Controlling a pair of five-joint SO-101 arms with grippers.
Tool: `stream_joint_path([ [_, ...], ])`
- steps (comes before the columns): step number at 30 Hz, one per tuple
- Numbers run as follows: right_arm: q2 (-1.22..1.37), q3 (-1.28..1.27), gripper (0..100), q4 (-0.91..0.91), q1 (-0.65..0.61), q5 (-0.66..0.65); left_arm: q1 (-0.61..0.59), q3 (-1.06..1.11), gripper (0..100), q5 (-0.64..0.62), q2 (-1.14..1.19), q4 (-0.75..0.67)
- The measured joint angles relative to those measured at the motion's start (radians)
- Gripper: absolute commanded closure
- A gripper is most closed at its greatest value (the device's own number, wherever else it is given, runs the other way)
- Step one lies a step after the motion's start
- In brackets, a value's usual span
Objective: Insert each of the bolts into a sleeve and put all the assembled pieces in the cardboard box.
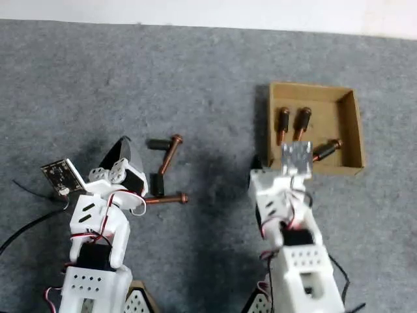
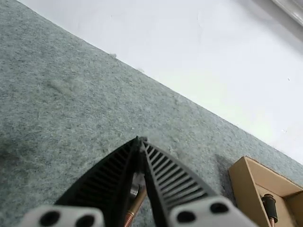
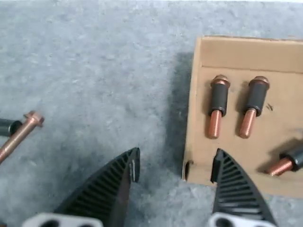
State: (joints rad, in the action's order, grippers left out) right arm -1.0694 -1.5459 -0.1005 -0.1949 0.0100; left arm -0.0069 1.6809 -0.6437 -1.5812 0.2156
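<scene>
Grey mat (image 1: 208, 78) bearing two loose bolts (image 1: 168, 156), two sleeves (image 1: 158, 144); cardboard box (image 1: 357, 140), upper right, holding three assembled. Left gripper (image 2: 140, 140) clenching shut, right gripper (image 3: 176, 158) gaping. Next likely needing bolt-to-sleeve alignment.

The far-left stretch of the bench (image 1: 78, 78) lies bare and open to approach. Near the middle, two loose bolts (image 1: 168, 155) and two sleeves (image 1: 157, 144) crowd the spot just beside the left gripper (image 1: 124, 141). A bare lane separates them from the cardboard box (image 1: 272, 117). The right gripper (image 3: 176, 152) has its spread fingers (image 3: 118, 184) straddling the box's near-left corner. Three assembled pieces (image 1: 284, 124) lie inside, leaving bare floor along the far and right walls.
</scene>
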Motion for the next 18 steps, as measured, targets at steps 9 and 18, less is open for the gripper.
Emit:
stream_joint_path([
  [9, -0.311, -0.126, 77.9, 0.020, -0.011, 0.000, 0.000, 0.000, 99, 0.000, 0.000, 0.000],
  [18, -0.436, -0.126, 77.9, -0.021, -0.012, 0.000, 0.000, 0.000, 99, 0.000, 0.000, 0.000],
])
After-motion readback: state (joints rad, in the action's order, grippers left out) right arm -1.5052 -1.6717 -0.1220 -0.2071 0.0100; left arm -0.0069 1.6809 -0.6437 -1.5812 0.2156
